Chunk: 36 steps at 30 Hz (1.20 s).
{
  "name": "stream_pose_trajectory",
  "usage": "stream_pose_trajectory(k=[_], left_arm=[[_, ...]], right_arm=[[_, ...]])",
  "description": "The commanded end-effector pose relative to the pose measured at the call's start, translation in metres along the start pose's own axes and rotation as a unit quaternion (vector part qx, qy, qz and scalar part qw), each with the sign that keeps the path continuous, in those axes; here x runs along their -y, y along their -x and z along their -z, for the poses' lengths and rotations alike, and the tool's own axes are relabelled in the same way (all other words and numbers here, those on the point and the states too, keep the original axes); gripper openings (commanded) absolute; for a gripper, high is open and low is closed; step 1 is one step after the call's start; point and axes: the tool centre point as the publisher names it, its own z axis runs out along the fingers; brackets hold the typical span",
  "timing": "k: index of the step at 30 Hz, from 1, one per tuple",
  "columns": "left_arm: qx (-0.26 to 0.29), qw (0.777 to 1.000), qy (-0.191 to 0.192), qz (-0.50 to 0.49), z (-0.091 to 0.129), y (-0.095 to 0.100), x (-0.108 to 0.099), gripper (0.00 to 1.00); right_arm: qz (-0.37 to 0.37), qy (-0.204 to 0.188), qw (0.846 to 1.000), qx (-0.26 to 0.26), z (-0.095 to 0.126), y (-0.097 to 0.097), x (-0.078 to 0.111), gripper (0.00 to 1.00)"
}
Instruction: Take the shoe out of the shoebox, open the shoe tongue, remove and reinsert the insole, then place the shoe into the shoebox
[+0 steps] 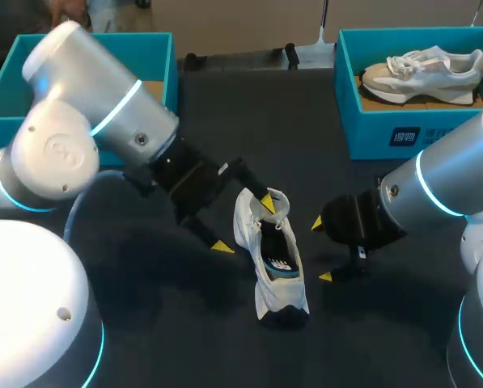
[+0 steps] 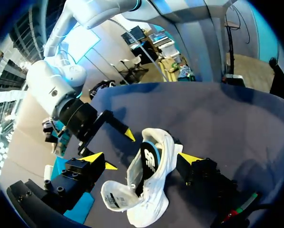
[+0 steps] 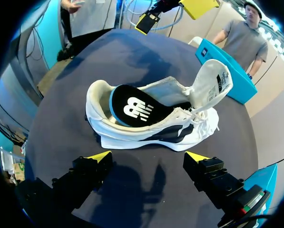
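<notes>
The left arm, nearest the head camera, is seen entering from 9 o'clock. The jaws of the left gripper are spread wide and nothing is held. Both yellow tips are set well above the shoe, and the raised tongue stays up by itself.

The shoe is stood on its sole near the middle of the desk, toe at 12 o'clock, with the insole standing partly out. At its 3 o'clock the right gripper is held with jaws wide and empty, probably placed to take the insole.

The left shoebox is set at 10 o'clock. The right shoebox, at 1 o'clock, is occupied by a second shoe. Either wall must be cleared from above, and the way there is judged unobstructed save by the arms.
</notes>
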Motion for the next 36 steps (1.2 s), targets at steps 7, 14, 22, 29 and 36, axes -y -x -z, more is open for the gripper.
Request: stream_pose_trajectory(k=[7, 14, 22, 29, 36], left_arm=[[-0.078, 0.996, 0.032, -0.015, 0.002, 0.004, 0.004, 1.0], [-0.149, 0.986, 0.074, -0.023, 0.008, 0.011, -0.005, 1.0], [-0.22, 0.972, 0.058, -0.053, 0.011, 0.029, -0.008, 1.0], [-0.251, 0.964, 0.069, -0.054, 0.006, 0.047, -0.017, 1.0], [-0.266, 0.96, 0.074, -0.052, 0.003, 0.057, -0.019, 1.0]], right_arm=[[0.002, -0.008, 1.0, -0.011, 0.027, 0.007, 0.017, 1.0], [0.016, -0.017, 0.999, -0.041, 0.055, 0.013, 0.035, 1.0], [0.023, -0.034, 0.998, -0.056, 0.093, 0.018, 0.046, 1.0], [0.008, -0.05, 0.996, -0.068, 0.127, 0.029, 0.069, 1.0], [0.0, -0.032, 0.997, -0.076, 0.154, 0.042, 0.086, 1.0]])
